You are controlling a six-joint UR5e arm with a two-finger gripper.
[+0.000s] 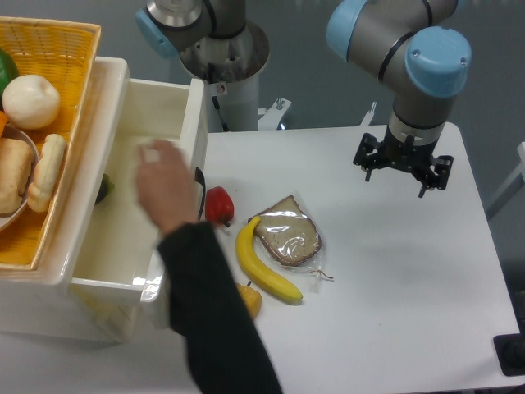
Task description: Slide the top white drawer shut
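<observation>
- We've got the top white drawer (131,238) pulled well out of the cabinet (49,304) at the table's (394,328) left side.
- A person's hand (166,191) in a dark sleeve sits over the drawer's front edge.
- The gripper (402,168) hangs above the table's right side, well apart from the drawer; its fingers are spread wide open.
- Just beside the drawer front: red pepper (218,205), banana (262,263), bagged bread (287,234).
</observation>
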